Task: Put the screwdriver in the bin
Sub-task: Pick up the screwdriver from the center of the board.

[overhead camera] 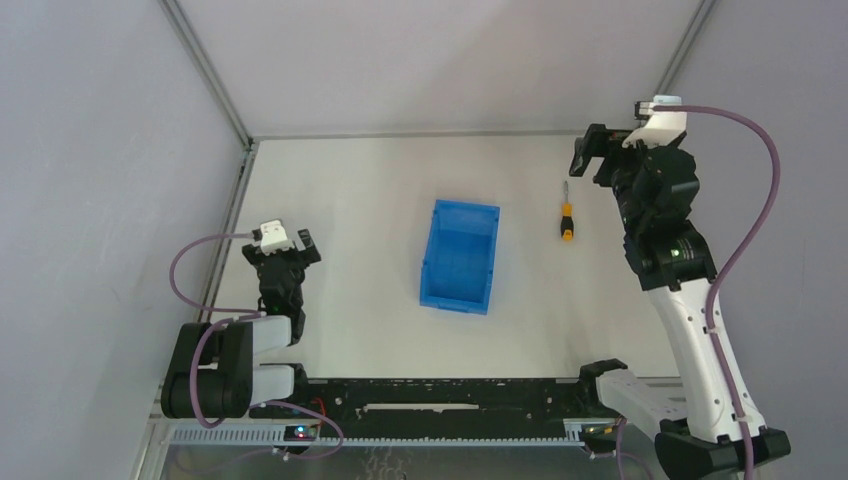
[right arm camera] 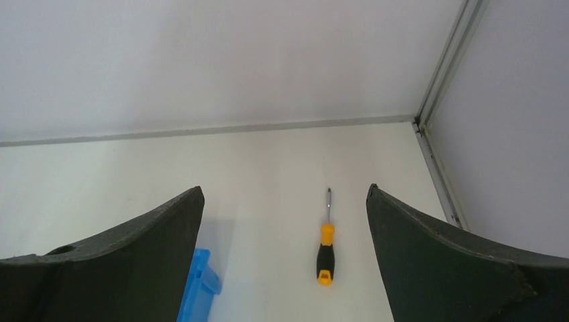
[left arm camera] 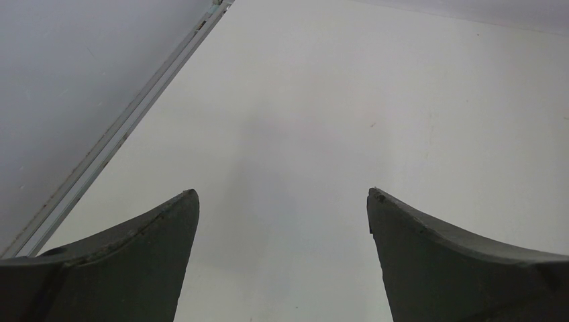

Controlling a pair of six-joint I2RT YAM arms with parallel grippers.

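Dark curved fingers (right arm camera: 121, 255) of the right claw (right arm camera: 285, 190) fill the bottom of the right wrist view. They are spread wide and have nothing between them. Framed in that gap lies the small screwdriver with an orange-yellow and black handle and thin dark metal shaft (right arm camera: 325, 248). It rests flat on the white counter (right arm camera: 268, 168), handle toward the camera and tip toward the back wall.

From above, the right claw hangs raised just past the screwdriver's tip, which reads as lining up for a descent rather than a grasp. The handle runs lengthwise through the gap, probably so the fingers can close across its thicker, grippier part rather than the thin shaft.

Just left of the screwdriver, not touching it, the blue plastic rectangular open-top bin (overhead camera: 466, 208) sits near the middle of the counter, and nothing shows inside it. Its open top faces up, so a short carry and a release from above should do.

The left claw (left arm camera: 283, 192) is likewise parted and unloaded. It sits low over the counter's left side, well apart from both things and likely kept clear because the right arm is closer.
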